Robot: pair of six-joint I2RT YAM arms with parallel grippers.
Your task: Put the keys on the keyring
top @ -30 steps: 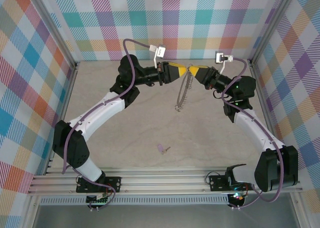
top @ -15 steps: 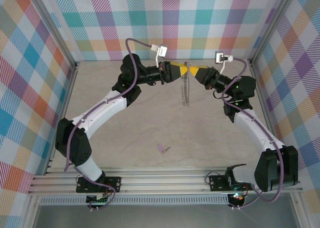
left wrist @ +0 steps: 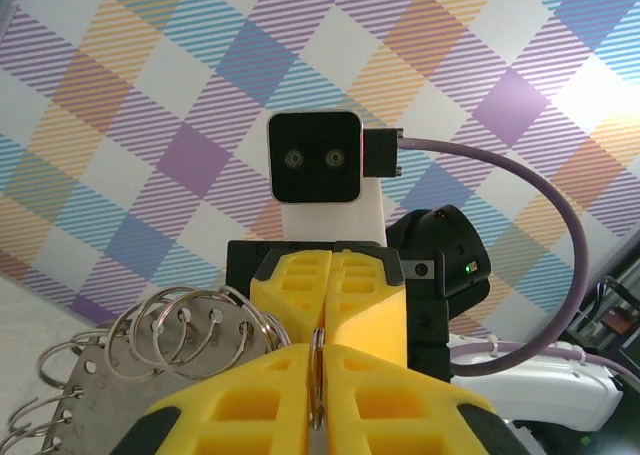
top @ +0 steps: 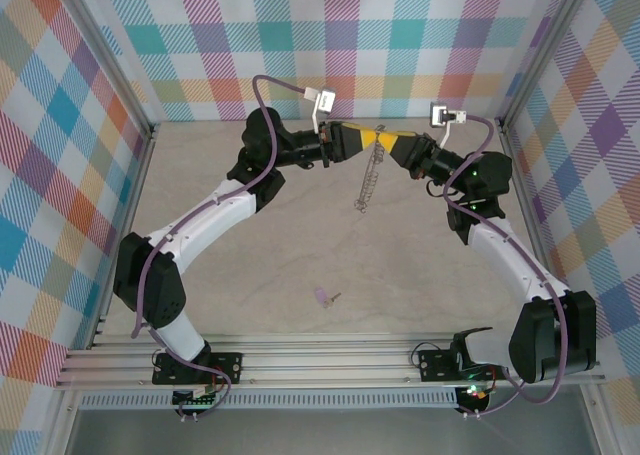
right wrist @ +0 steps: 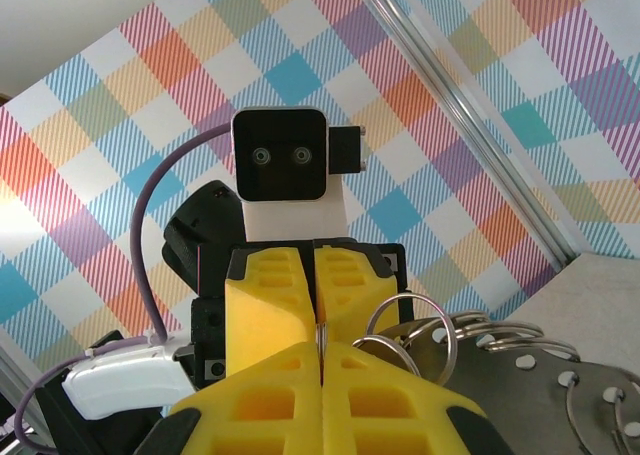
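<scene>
- Two grippers meet nose to nose at the back of the table [top: 250, 255]. The left gripper [top: 368, 136] has its yellow fingers [left wrist: 250, 405] pinched on the thin edge of the keyring [top: 367, 180].
- The right gripper [top: 388, 139] faces it, jaws pressed together on the same rim, a sliver of metal showing in the seam.
- The keyring hangs slanting below the pair, fringed with small silvery rings.
- The key [top: 322, 296], lilac-headed, lies on the table well apart, nearer the arm bases.
</scene>
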